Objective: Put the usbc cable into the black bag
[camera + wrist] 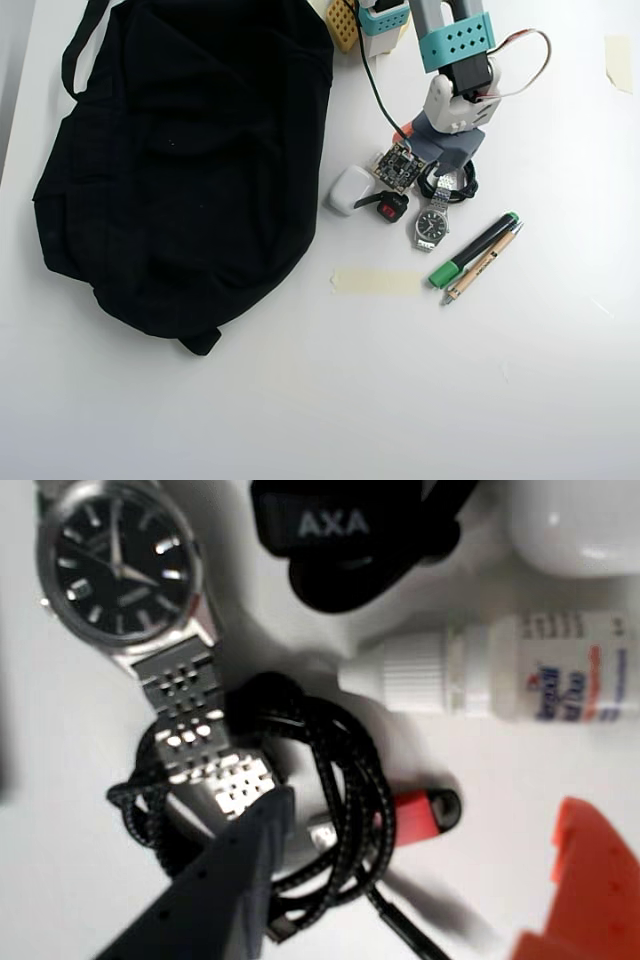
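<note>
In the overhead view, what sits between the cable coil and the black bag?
In the overhead view, a white case and a small black item lie between the cable and the bag; a small white bottle is there too, under the gripper.

In the overhead view you have the bag (185, 160) filling the table's (300, 400) left half toward the top edge. Right of it lie a case (349, 189), then the watch (432, 225), with the cable (447, 186) just above the watch under the arm. Two pens (478, 255) lie right of the watch. In the wrist view the cable (340, 780) overlaps the watch band (205, 730).
</note>
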`<state>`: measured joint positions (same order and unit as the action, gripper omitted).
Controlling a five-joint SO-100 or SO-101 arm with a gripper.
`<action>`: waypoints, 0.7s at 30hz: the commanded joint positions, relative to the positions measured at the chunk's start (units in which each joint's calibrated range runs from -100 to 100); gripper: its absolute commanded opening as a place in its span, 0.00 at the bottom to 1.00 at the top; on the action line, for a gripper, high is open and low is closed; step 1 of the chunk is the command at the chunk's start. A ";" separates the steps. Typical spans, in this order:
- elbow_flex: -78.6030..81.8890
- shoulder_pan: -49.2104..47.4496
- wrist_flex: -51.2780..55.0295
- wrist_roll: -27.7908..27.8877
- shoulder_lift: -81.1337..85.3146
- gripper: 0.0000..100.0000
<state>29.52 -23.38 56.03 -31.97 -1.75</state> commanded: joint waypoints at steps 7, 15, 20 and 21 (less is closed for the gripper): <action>-3.47 -0.41 -0.82 1.45 -3.73 0.34; -3.47 -0.93 -4.87 1.45 -7.29 0.34; -3.56 -1.53 -7.88 1.45 -9.04 0.33; -3.56 -1.53 -8.66 1.45 -9.45 0.33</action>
<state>27.39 -24.11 50.23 -30.79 -10.18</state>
